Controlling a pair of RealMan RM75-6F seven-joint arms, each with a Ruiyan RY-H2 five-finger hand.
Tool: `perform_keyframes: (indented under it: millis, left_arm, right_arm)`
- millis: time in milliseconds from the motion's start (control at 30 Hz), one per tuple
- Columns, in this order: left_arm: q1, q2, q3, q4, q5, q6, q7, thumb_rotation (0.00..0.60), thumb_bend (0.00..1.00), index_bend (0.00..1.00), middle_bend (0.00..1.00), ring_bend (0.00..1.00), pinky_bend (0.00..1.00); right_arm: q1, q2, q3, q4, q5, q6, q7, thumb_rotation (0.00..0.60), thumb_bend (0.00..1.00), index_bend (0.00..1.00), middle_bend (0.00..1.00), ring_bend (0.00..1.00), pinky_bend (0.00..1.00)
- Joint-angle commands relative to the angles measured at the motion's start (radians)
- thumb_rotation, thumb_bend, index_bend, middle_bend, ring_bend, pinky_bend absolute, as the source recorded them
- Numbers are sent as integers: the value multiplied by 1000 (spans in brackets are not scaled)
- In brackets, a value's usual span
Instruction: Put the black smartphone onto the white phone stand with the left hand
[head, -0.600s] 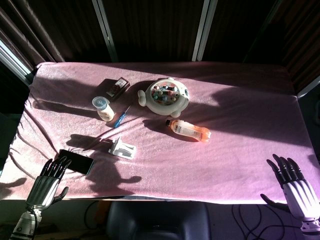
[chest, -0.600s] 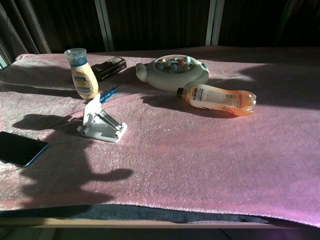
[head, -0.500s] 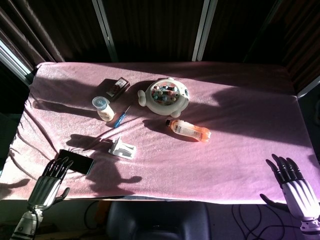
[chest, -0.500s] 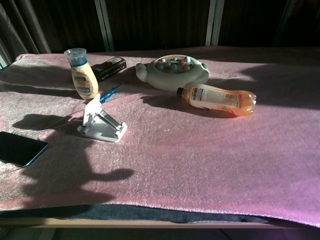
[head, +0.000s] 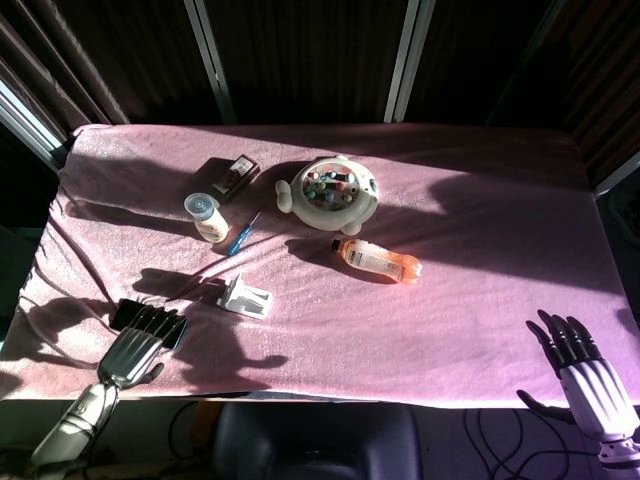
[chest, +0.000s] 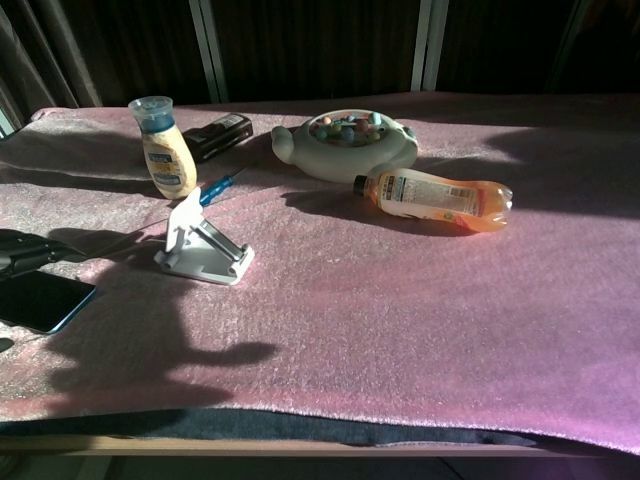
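The black smartphone lies flat on the pink cloth near the front left edge. My left hand hovers over it with fingers stretched out, fingertips covering most of the phone in the head view; only its dark fingertips enter the chest view at the left edge. It holds nothing. The white phone stand sits just right of the phone, nothing on it. My right hand is off the table's front right corner, fingers spread, holding nothing.
Behind the stand are a small sauce bottle, a blue screwdriver, a dark box, a white round dish of small items and a lying orange drink bottle. Dark curtains hang behind the table.
My left hand has moved forward and right from beside the table edge to over the smartphone. My right hand has drifted slightly to the left in the head view. The objects have not moved.
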Motion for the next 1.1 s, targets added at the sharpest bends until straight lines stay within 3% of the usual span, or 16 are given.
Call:
perform_keyframes:
  millis: [33, 233, 600, 900, 1100]
  left_arm:
    - [-75, -2, -43, 22, -96, -92, 79, 600, 330, 81, 51, 0, 0]
    - [-118, -5, -53, 41, -184, -149, 128, 600, 334, 182, 97, 0, 0]
    - [-158, -22, -23, 59, -353, -166, 255, 600, 336, 140, 108, 0, 0]
    - [-176, -42, -5, 81, -396, -161, 268, 600, 336, 158, 125, 0, 0]
    - [-187, -47, 3, 88, -399, -168, 251, 600, 335, 258, 238, 48, 0]
  right_arm:
    - [3, -2, -1, -3, 2, -8, -8, 600, 318, 0, 0, 0, 0]
    - [8, 0, -3, -12, 4, -20, -16, 600, 319, 0, 0, 0, 0]
    - [2, 3, 6, -9, 12, 5, 16, 600, 309, 0, 0, 0, 0]
    - [-1, 3, 9, -6, 14, 17, 35, 600, 241, 0, 0, 0, 0]
    - [-2, 3, 9, -5, 14, 18, 36, 600, 239, 0, 0, 0, 0]
